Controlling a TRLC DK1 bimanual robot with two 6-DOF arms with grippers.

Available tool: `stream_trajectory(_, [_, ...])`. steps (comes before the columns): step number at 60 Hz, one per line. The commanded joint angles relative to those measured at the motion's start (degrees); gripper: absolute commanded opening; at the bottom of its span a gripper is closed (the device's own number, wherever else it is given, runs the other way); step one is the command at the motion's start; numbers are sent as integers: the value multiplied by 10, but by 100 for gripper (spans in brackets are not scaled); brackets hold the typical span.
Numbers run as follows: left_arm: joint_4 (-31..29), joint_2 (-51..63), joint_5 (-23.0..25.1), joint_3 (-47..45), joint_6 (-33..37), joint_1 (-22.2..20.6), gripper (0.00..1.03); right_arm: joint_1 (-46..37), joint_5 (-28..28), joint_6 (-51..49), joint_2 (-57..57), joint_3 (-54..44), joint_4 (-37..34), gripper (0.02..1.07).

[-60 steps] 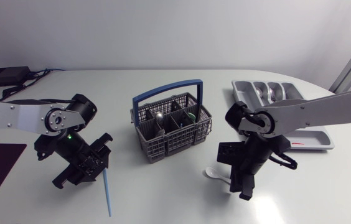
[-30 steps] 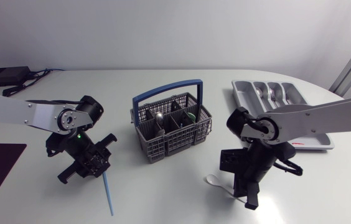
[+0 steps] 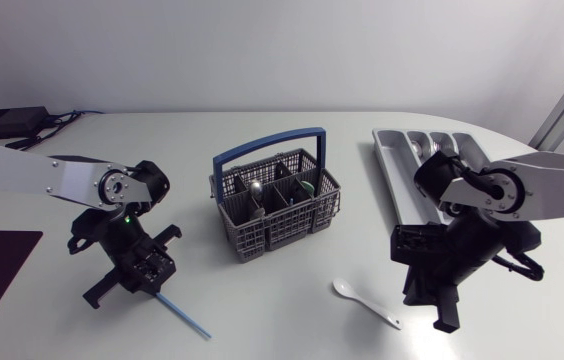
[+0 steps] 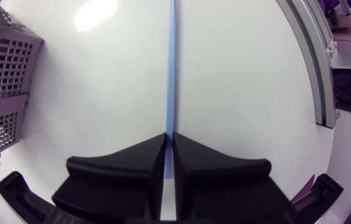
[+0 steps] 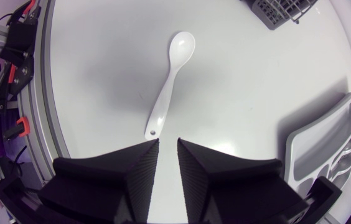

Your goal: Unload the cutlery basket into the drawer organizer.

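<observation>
Head view: the left arm comes in over the left half of the worktop (image 3: 262, 325), and its pincer (image 3: 155, 280) hangs low over the surface, well to the left of the cutlery basket (image 3: 275, 205). A thin blue stick (image 3: 187, 318) pokes out of it at a slant toward the front edge. The left wrist view shows that pincer (image 4: 169, 140) pressed tight on the blue stick (image 4: 172, 62) from both sides. The stick runs straight ahead of the fingers, with the basket's grey mesh wall (image 4: 1, 93) off to one side.

The basket has a blue handle and has cutlery standing in its compartments. The grey drawer organizer (image 3: 402, 150) lies to its right, partly hidden by the right arm, with metal pieces in its slots. A white spoon (image 3: 365, 302) lies flat on the worktop between the basket and the right pincer (image 3: 442, 312). In the right wrist view that pincer (image 5: 168, 146) has only a narrow gap between its fingers and holds nothing. The spoon (image 5: 169, 87) lies just ahead of it, untouched, and the organizer (image 5: 325, 143) is off to one side.
</observation>
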Motion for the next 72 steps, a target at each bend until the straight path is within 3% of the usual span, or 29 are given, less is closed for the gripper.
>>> stream_trajectory(1, [-25,-7,16,7,-19,5,3,-3,-14,-20,-10,-18,-8,30])
stream_trajectory(4, [-30,-20,27,7,-27,8,3,2,-15,-6,-4,-15,3,36])
stream_trajectory(7, [-34,-28,35,9,-34,9,3,14,-15,8,5,-12,10,57])
stream_trajectory(9, [-40,-35,46,12,-44,10,3,29,-14,33,17,-9,30,80])
stream_trajectory(11, [-43,-40,54,16,-55,9,3,38,-13,44,23,-7,40,85])
stream_trajectory(20, [-52,-53,100,31,-98,11,3,72,-12,100,59,-2,83,85])
stream_trajectory(29, [-73,-82,202,70,-174,21,3,94,-3,150,95,0,121,85])
stream_trajectory(40, [-71,-135,279,79,-266,8,3,104,6,191,113,1,143,84])
stream_trajectory(43, [-71,-153,294,78,-288,1,3,105,6,197,119,1,145,80])
stream_trajectory(49, [-59,-190,312,71,-337,-20,3,105,8,211,129,0,156,56])
stream_trajectory(55, [-25,-223,317,57,-388,-40,3,105,9,220,138,-4,160,49])
stream_trajectory(62, [14,-247,327,48,-451,-59,3,105,8,223,144,-14,166,28])
stream_trajectory(72, [59,-277,331,37,-522,-79,3,106,4,204,137,-31,150,21])
